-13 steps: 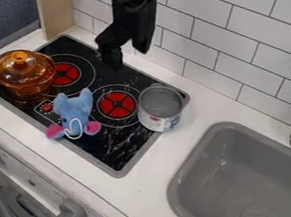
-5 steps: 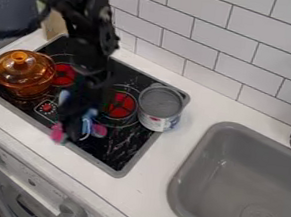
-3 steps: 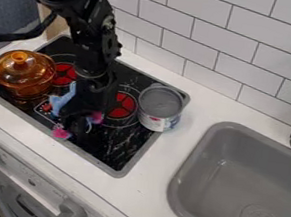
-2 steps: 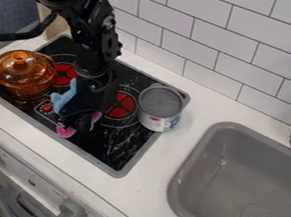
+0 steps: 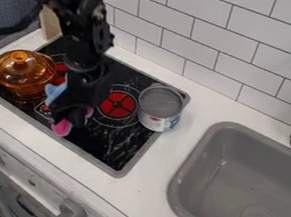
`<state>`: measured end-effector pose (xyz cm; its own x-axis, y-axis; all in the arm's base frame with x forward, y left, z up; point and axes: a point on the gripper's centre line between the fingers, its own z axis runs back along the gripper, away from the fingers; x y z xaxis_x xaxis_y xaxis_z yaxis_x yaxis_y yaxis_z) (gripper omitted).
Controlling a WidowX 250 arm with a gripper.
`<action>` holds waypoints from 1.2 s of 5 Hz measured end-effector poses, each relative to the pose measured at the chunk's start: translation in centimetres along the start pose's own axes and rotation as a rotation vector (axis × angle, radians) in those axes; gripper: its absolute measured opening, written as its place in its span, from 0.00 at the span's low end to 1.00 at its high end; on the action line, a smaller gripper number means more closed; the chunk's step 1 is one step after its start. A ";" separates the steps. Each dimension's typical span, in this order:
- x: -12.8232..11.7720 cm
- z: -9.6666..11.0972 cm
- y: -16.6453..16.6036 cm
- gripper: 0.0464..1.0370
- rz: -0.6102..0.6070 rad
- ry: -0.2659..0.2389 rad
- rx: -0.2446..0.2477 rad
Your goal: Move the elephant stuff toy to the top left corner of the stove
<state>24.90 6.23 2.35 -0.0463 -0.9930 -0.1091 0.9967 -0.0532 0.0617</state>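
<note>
Compared with 0.4 seconds ago, the gripper (image 5: 74, 116) and the elephant toy (image 5: 55, 92) have shifted together toward the left of the camera view, and slightly up in it. The arm (image 5: 85, 27) has shifted left as well, and the red burner (image 5: 117, 105) beside the can now shows more fully. The left burner (image 5: 60, 71) is now more covered by the arm. Against 2.6 seconds ago the difference is larger: the gripper was then apart from the toy, above the rear of the stove (image 5: 117, 149); it is now down at the toy. The amber lidded pot (image 5: 21, 73) and the open grey can (image 5: 160, 105) stand where they stood in the earlier frames.

Condition of the toy: soft blue fabric with bright pink parts. It is at the near left part of the stove, just beside the pot; whether the two touch cannot be told. The black gripper hides its middle. A blue portion projects at the left, next to the pot; one pink part shows below the gripper, near the stove's front edge, and a smaller one at its right side. Gripper state: closed on the toy, judged from their shared shift. Whether the toy bears on the stove surface or is lifted cannot be determined.
</note>
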 end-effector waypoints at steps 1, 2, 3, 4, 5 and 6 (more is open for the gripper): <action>-1.1 2.3 0.2 0.18 0.030 -0.004 0.039; -2.6 4.0 1.7 0.18 0.076 0.003 0.073; -4.9 4.6 4.3 0.18 0.148 0.000 0.084; -6.3 4.3 7.2 0.18 0.184 0.009 0.081; -8.0 3.8 8.8 0.18 0.221 -0.013 0.069; -9.3 2.3 9.7 0.18 0.247 -0.024 0.035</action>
<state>34.84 14.67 6.21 0.1964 -0.9785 -0.0629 0.9751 0.1882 0.1177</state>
